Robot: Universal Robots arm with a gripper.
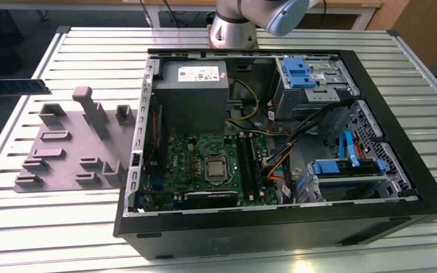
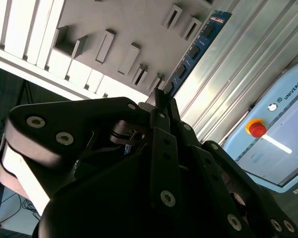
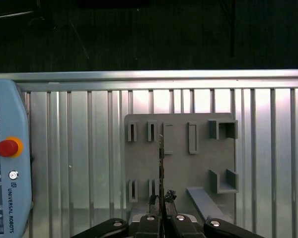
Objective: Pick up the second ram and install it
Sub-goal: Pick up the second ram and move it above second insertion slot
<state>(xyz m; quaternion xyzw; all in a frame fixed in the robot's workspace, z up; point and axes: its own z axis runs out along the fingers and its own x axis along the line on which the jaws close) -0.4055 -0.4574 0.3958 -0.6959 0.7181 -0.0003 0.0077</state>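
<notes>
Claw (image 3: 161, 201) clamped tight on the second ram (image 1: 25, 86), held up at the exterior view's far left, near the bench's (image 1: 52, 227) edge; further right, the grey tray (image 1: 66, 142) lies flat on the bench, then the open computer case (image 1: 279, 227) beside it.

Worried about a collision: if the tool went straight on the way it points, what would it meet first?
Probably the grey plastic tray with upright blocks. In the first wrist view the tool, shut on the slim blue-green circuit-board stick, points at it; the stick's tip would touch first. Depth is unclear.
</notes>
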